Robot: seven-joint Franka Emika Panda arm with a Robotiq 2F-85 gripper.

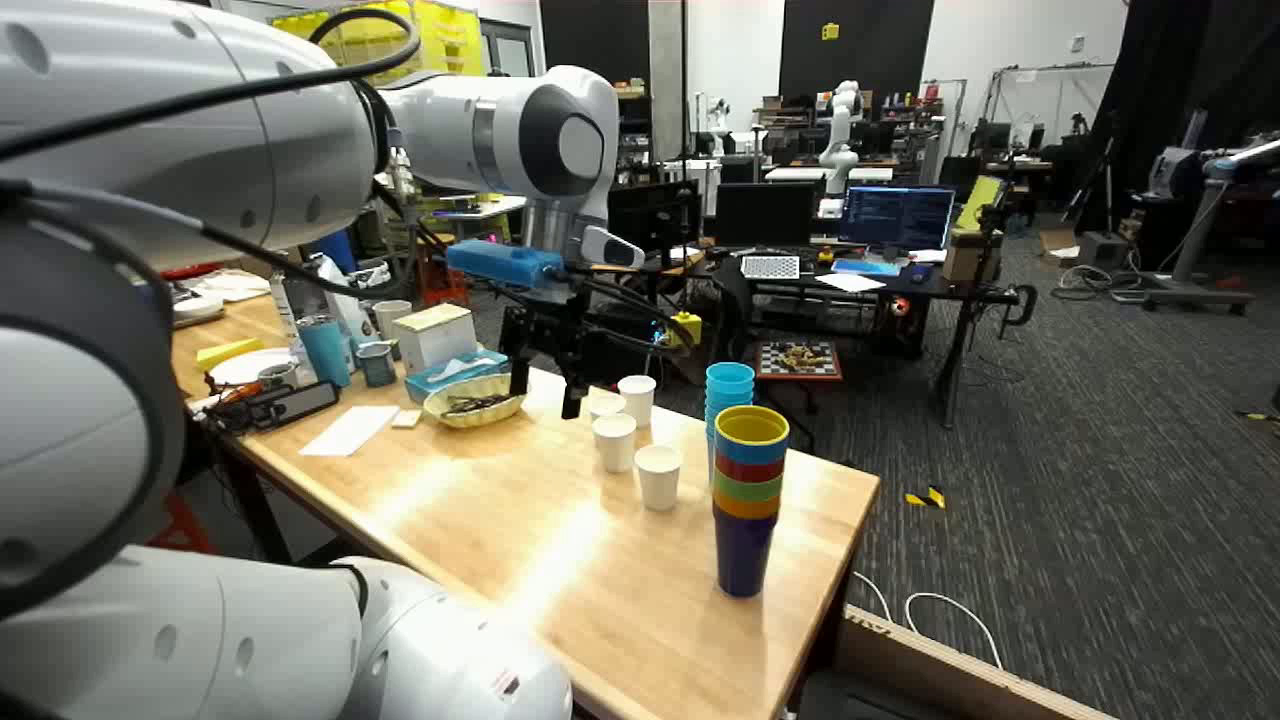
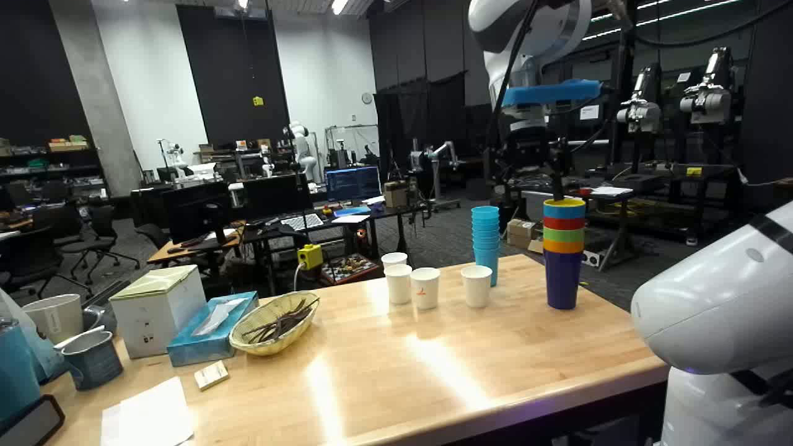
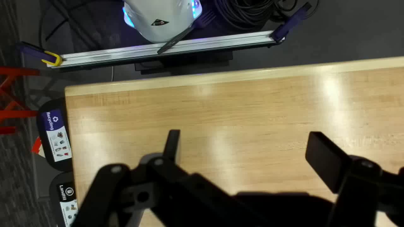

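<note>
Table under the gripper. Jaws wide apart, nothing in the grip, so I'd call it before or between grasps. Around and below it, none touched: tall multicoloured cup stack, likeliest obstruction, clearance unclear; light-blue cup stack; basket; four upright white cups.

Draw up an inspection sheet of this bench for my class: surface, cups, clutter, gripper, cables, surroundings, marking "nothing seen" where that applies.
Surface: light wood tabletop, with bright glare streaks.
Cups: one multicoloured stack, one light-blue stack, four white cups; all upright.
Clutter: basket of thin dark pieces, blue tissue box, white box, paper sheets.
Gripper: open above the tabletop.
Held in gripper: nothing seen.
Cables: black cable along the arm; dark coils by the robot base.
Surroundings: monitors on a desk, Recycling bin, Landfill bin, chessboard.
</note>
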